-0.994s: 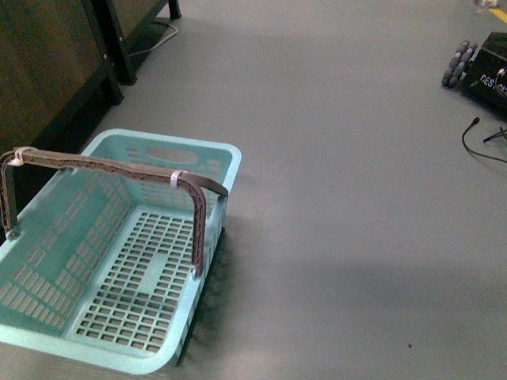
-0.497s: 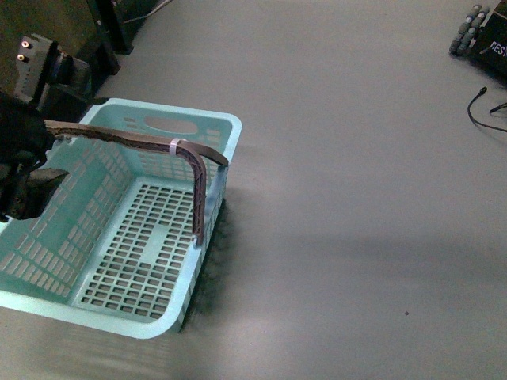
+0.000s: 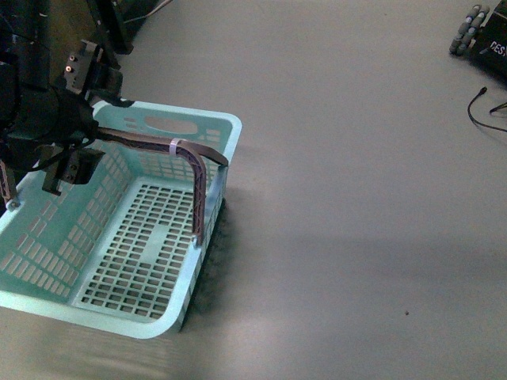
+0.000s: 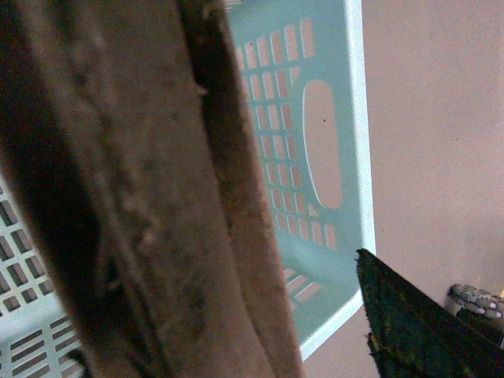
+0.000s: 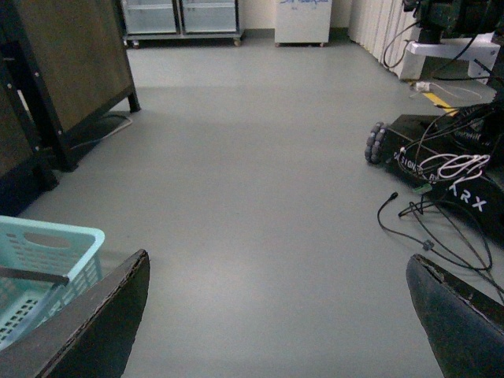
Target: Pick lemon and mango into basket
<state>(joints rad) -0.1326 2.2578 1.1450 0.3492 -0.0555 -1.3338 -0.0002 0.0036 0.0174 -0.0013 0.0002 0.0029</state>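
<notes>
In the front view the left arm (image 3: 47, 111) hides the left end of the handle (image 3: 158, 148) and the far left corner of the basket (image 3: 230, 134), whose left side the picture's edge cuts off. Whether the left fingers (image 4: 417, 331) clamp the handle cannot be told. The blurred handle fills the left wrist view, with one finger cut off at the corner. The right wrist view shows only a basket corner, and both right fingers (image 5: 94, 323) run off its edge.
</notes>
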